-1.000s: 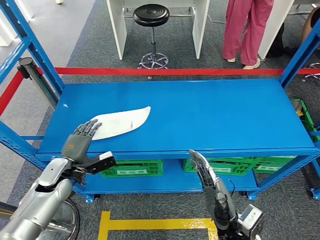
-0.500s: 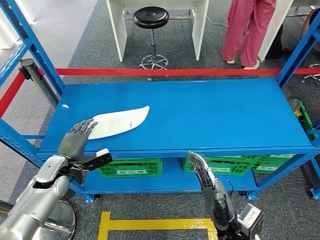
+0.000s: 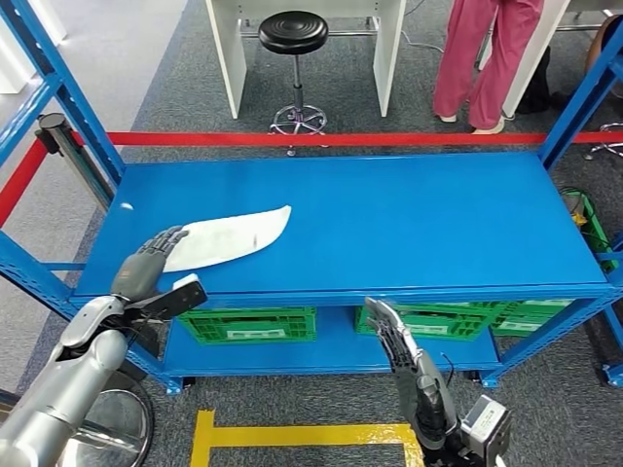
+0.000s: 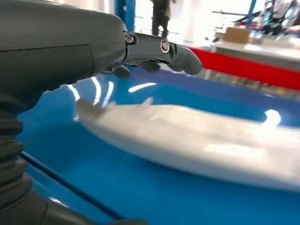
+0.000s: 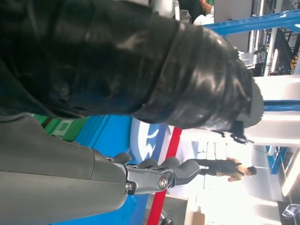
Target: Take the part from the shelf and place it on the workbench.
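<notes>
The part is a long, flat white curved panel [image 3: 232, 235] lying on the left half of the blue shelf top [image 3: 412, 219]; the left wrist view shows it close and blurred [image 4: 198, 140]. My left hand [image 3: 145, 272] hovers at the panel's near left end, fingers spread over its tip and wrist camera mount jutting out below the shelf's front edge, holding nothing. In the left wrist view its fingers [image 4: 166, 49] reach out above the panel. My right hand [image 3: 400, 345] hangs in front of the shelf, below its front edge, fingers straight and apart.
Green crates [image 3: 249, 326] sit on the lower shelf. Blue uprights [image 3: 66, 92] frame the rack on both sides. A red barrier tape [image 3: 331, 139] runs behind it, with a black stool [image 3: 295, 34], white desk legs and a person in pink trousers [image 3: 485, 58] beyond.
My left hand has moved to the left and slightly away from me. The right hand dropped a little. The panel has not moved.
</notes>
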You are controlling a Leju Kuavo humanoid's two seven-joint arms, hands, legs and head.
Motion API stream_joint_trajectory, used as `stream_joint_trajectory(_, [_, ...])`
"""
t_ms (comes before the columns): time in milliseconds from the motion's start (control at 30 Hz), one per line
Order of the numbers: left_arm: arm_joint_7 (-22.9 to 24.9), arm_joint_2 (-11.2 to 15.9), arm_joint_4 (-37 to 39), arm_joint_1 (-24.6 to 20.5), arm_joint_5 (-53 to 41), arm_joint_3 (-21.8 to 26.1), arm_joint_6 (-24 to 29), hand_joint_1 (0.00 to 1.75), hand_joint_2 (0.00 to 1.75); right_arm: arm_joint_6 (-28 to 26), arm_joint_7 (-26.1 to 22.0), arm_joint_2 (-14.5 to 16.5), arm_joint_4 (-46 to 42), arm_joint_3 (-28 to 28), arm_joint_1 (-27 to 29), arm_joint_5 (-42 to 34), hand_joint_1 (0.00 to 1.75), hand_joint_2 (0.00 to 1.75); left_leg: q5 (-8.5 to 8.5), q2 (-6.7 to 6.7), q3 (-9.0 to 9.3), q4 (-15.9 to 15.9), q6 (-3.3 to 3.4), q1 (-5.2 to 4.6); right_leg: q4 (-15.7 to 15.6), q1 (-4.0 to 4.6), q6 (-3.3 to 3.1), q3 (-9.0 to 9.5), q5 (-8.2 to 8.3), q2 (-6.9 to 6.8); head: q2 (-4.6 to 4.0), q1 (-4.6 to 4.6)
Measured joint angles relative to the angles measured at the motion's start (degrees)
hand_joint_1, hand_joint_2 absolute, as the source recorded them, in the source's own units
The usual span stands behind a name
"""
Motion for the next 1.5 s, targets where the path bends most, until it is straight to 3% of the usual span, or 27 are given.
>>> stream_joint_trajectory(267, [-0.76,-0.49,-9.48,1.66,6.58,-1.17,-1.38,0.00,1.75,2.20,1.88,2.11,-0.01,-0.55,-0.53,1.88,0.00,0.00,-0.10,0.04,-0.19,0.02,0.07,-0.03,-0.02,-0.07,0.03,-0.18,-0.03,0.02,0.00,0.00])
stream_joint_trajectory(367, [-1.15,-0.56,-11.64,2.11,7.27,-1.51,-1.39,0.00,0.44,2.33,1.87,2.47,-0.01,-0.68,-0.47,1.93,0.00,0.00,-0.12,0.07,-0.19,0.02,0.08,-0.03,-0.03,-0.07,0.03,-0.20,-0.03,0.05,0.00,0.01])
stream_joint_trajectory(400, [-1.45,-0.59,-12.26,2.29,7.63,-1.60,-1.37,0.00,0.44,2.35,1.84,2.51,-0.01,-0.74,-0.45,1.94,0.00,0.00,-0.12,0.08,-0.19,0.03,0.08,-0.04,-0.03,-0.07,0.03,-0.21,-0.03,0.05,0.00,0.00])
stream_joint_trajectory(500, [-2.12,-0.81,-14.41,2.86,7.56,-2.09,-1.14,0.00,1.75,2.43,1.72,2.63,-0.01,-0.88,-0.36,1.99,0.00,0.00,-0.12,0.08,-0.20,0.03,0.08,-0.07,-0.04,-0.07,0.03,-0.22,-0.03,0.05,0.00,-0.01])
stream_joint_trajectory(900, [1.82,-1.62,-17.44,3.28,-2.14,-5.79,0.79,0.00,1.75,2.20,1.52,2.84,-0.01,-1.14,-0.25,2.03,0.00,0.00,-0.12,0.09,-0.20,0.03,0.08,-0.07,-0.04,-0.06,0.03,-0.25,-0.03,0.06,0.00,-0.01])
stream_joint_trajectory(1500, [2.56,-1.85,-15.97,3.09,-4.06,-7.34,0.90,0.00,1.75,2.13,1.52,2.97,-0.01,-1.14,-0.25,2.05,0.00,0.00,-0.12,0.10,-0.22,0.03,0.08,-0.07,-0.04,-0.07,0.03,-0.26,-0.03,0.07,0.00,-0.01])
